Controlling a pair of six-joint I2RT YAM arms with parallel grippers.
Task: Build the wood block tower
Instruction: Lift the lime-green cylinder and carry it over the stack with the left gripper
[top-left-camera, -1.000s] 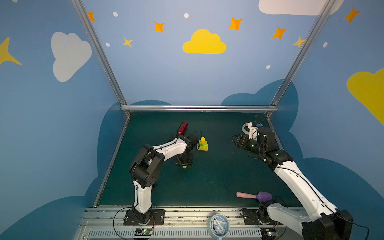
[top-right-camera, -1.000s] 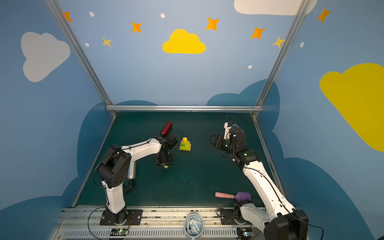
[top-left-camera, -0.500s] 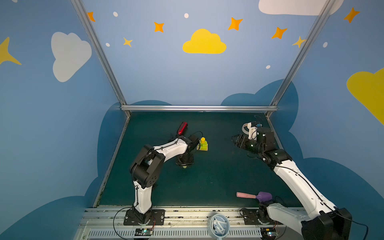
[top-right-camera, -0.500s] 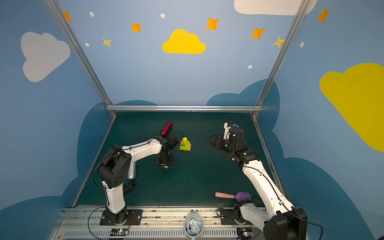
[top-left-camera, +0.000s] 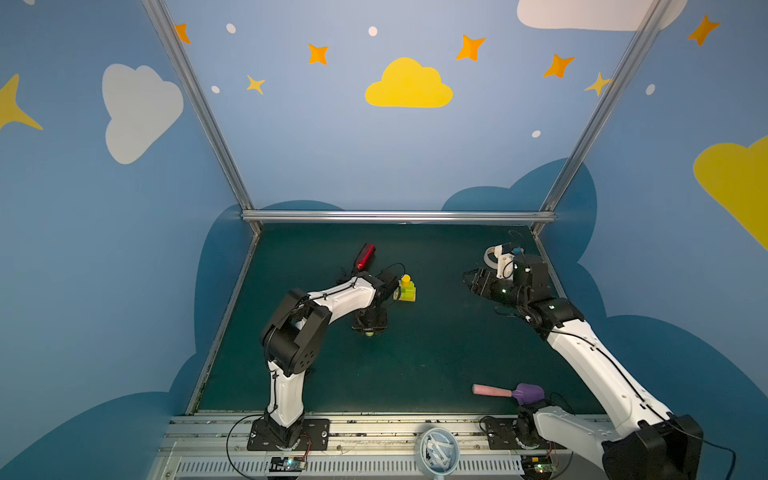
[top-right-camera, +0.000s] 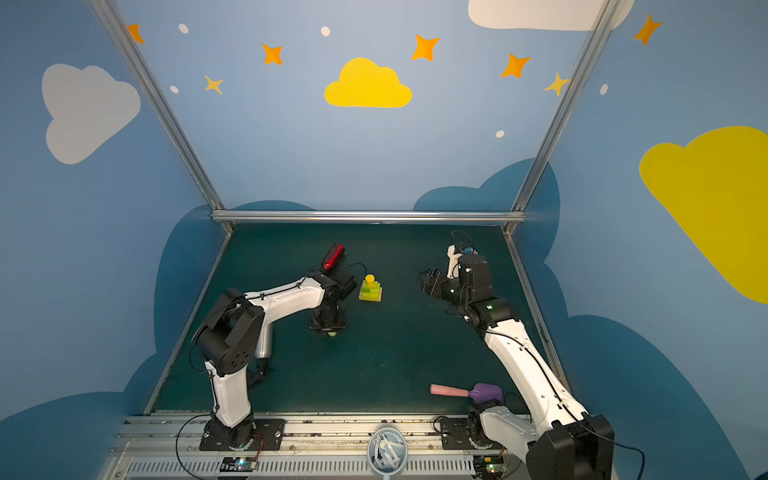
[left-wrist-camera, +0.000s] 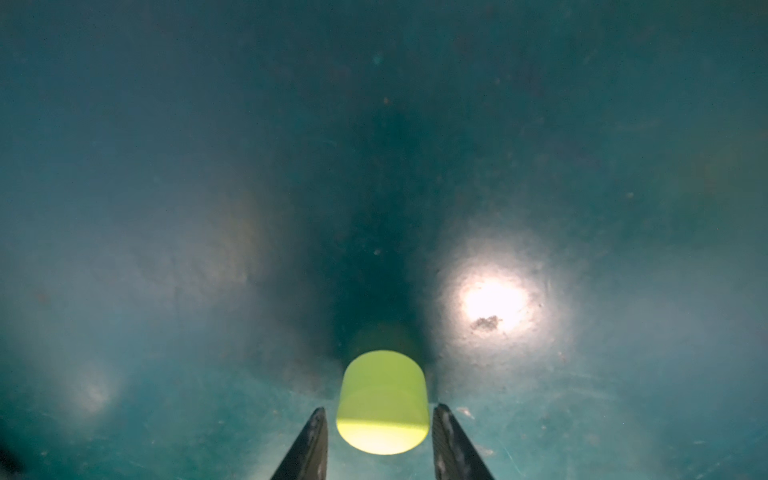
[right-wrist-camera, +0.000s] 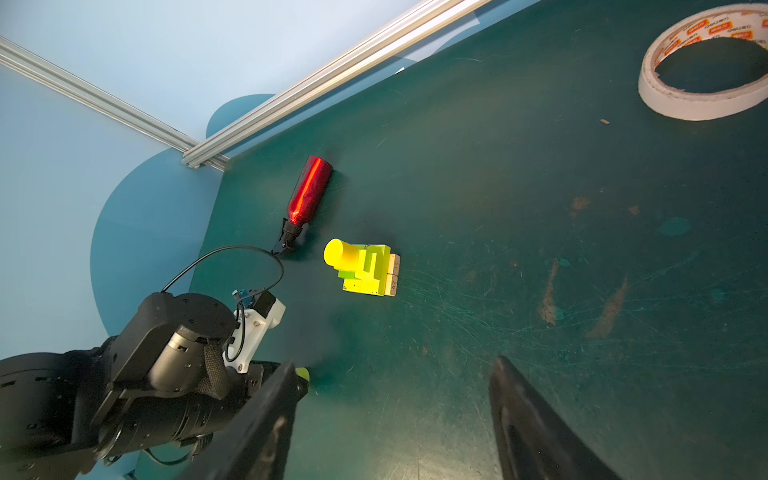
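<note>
Left wrist view shows the left gripper (left-wrist-camera: 379, 410) pointing down at the dark green worktop (left-wrist-camera: 166, 208). Its jaws are parted on either side of the lime cylinder (left-wrist-camera: 382, 395). A thin sliver of worktop shows between each finger and the cylinder, so the cylinder is bracketed, not clamped. In both top views this gripper sits low over the worktop, left of centre, with a spot of lime at its tip. Just behind it a red metal bottle (top-left-camera: 365, 256) lies on its side. To the right of the bottle, near the left arm's wrist, stands the tower (top-left-camera: 406, 289). It has two tan bars (right-wrist-camera: 392, 272) at the bottom, stepped lime-green blocks (right-wrist-camera: 368, 270) above them and a yellow cylinder (right-wrist-camera: 340, 253) on top. Well to the right, the right gripper (top-left-camera: 467, 279) hangs above the worktop with its jaws spread wide and nothing between them, aimed toward the tower. Behind it a white tape roll (right-wrist-camera: 702, 62) lies flat near the far right corner. At the near right edge lies a purple tool (top-left-camera: 528, 392), its pink handle pointing left.
</note>
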